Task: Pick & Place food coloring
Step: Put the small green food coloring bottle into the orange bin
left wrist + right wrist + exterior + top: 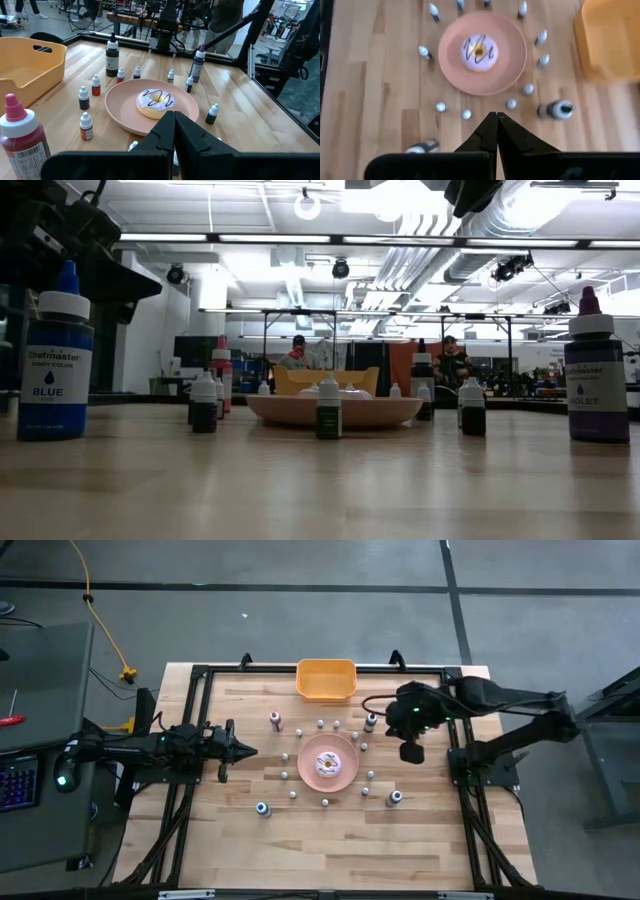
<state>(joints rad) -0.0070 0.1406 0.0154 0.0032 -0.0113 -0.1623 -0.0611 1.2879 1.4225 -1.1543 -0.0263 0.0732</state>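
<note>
bottles of food coloring (262, 808) stand in a loose ring around a pink plate (345, 771) on the wooden worktop (300, 850). nearest the front edge, 1 blue-capped bottle stands at the front left and another bottle (395, 798) at the front right, with small whitish ones between them and the plate. a doughnut (327, 764) with lilac icing lies in the middle of the plate. left end effector (250, 751) hangs over the worktop's left side, pointing toward the plate, its fingers pressed together with nothing between them. right end effector (411, 752) hangs above the worktop to the right of the plate, fingers also together and empty. farther back stand a red-capped bottle (275, 720) and a dark one (371, 721). beyond them, an orange bin (326, 681) sits at the far edge.
</note>
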